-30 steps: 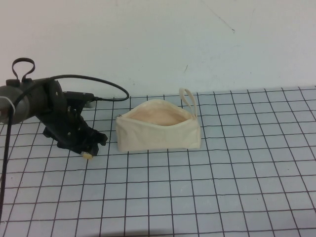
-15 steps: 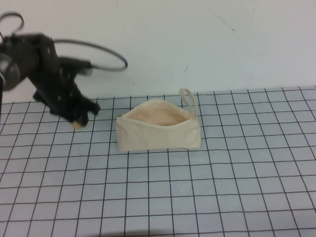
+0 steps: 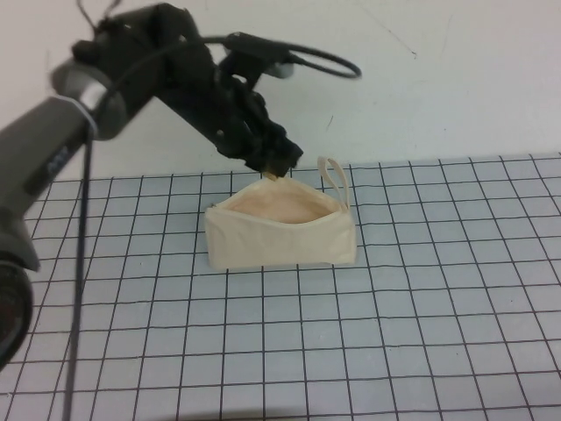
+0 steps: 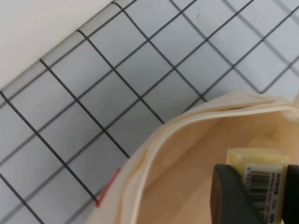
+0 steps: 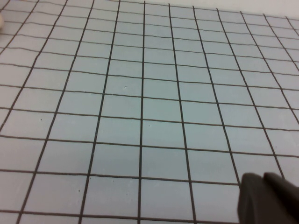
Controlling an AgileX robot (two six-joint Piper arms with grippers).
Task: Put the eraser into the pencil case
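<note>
The cream pencil case [image 3: 280,230] stands open on the grid mat, its loop strap [image 3: 335,180] at its right end and its peach inside showing. My left gripper [image 3: 272,171] hovers just above the case's back rim, shut on the pale yellow eraser. In the left wrist view the eraser [image 4: 259,179] with its barcode label sits between the dark fingers [image 4: 231,196], over the case's open mouth [image 4: 187,177]. My right gripper [image 5: 271,198] is out of the high view; its wrist view shows its dark fingertips together, holding nothing, over bare mat.
The grid mat [image 3: 394,316] covers the table around the case. A white wall [image 3: 421,79] rises behind it. The left arm's black cable [image 3: 316,60] loops above the gripper.
My left gripper has lifted from the mat at the far left and swung right with the eraser, coming over the back of the open case. The case has not moved.
</note>
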